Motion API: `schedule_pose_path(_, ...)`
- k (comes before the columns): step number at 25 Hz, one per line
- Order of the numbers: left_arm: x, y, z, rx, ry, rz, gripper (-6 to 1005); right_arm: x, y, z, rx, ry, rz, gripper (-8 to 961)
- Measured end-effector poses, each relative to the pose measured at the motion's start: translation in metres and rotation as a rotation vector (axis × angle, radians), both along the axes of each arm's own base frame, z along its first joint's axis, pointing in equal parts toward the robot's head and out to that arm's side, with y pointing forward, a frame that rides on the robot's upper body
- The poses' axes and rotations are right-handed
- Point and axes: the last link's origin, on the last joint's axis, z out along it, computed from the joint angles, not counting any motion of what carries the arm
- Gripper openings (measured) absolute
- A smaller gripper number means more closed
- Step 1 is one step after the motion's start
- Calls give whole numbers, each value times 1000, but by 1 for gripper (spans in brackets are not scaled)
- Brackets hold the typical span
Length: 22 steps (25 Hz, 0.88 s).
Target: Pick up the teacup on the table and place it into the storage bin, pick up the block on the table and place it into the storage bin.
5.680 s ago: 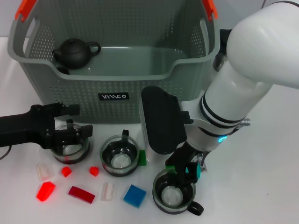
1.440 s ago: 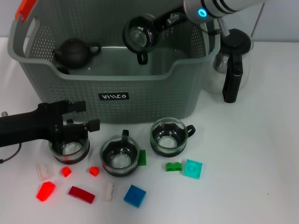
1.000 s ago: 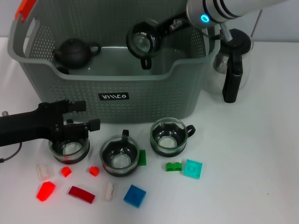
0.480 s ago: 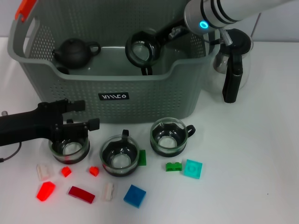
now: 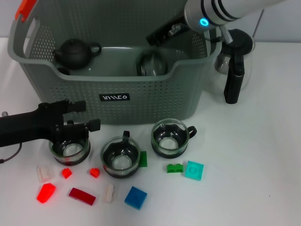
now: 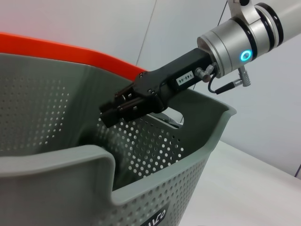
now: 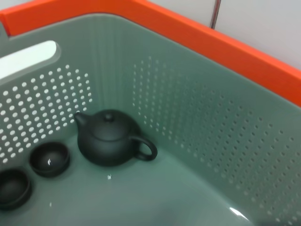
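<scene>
My right gripper (image 5: pixel 153 38) hangs barely open over the grey storage bin (image 5: pixel 117 89), and it also shows in the left wrist view (image 6: pixel 110 113). Below it, apart from the fingers, a glass teacup (image 5: pixel 151 63) is blurred inside the bin. Three more glass teacups stand on the white table (image 5: pixel 254 155) in front of the bin: left (image 5: pixel 70 149), middle (image 5: pixel 121 159) and right (image 5: pixel 170 137). My left gripper (image 5: pixel 82 117) hovers open just over the left one. Several blocks lie near the front, among them a blue block (image 5: pixel 135 197), a teal block (image 5: pixel 194 170) and a red block (image 5: pixel 45 192).
A black teapot (image 5: pixel 75 52) (image 7: pixel 112 139) and small black cups (image 7: pixel 49 159) sit in the bin's left end. A glass coffee pot with a black handle (image 5: pixel 233 70) stands right of the bin. The bin's walls rise high around my right gripper.
My right gripper carried the teacup up over the bin and has let it go. The cup is dropping to the bin's floor. The left arm has stayed in place.
</scene>
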Motion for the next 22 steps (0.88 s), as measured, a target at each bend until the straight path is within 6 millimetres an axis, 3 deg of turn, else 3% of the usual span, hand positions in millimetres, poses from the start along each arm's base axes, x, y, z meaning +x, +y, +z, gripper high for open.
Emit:
schedule_pose_path(6,0,0,0,2,-2,3,844,-15,3,19,-13,41,5,414)
schedule_pose_path(11,-1,-1,1,1,-5,10,844,-41,-4,49,-59,61,47,527)
schedule_pose_path(18,-1,-2,1,-3,-9,7,844,-77,-43,88,-227,-14,132,518)
schedule_pose_path(22,-1,-1,1,0,-7,9,843,-85,-72,101,-326,-102,209,516)
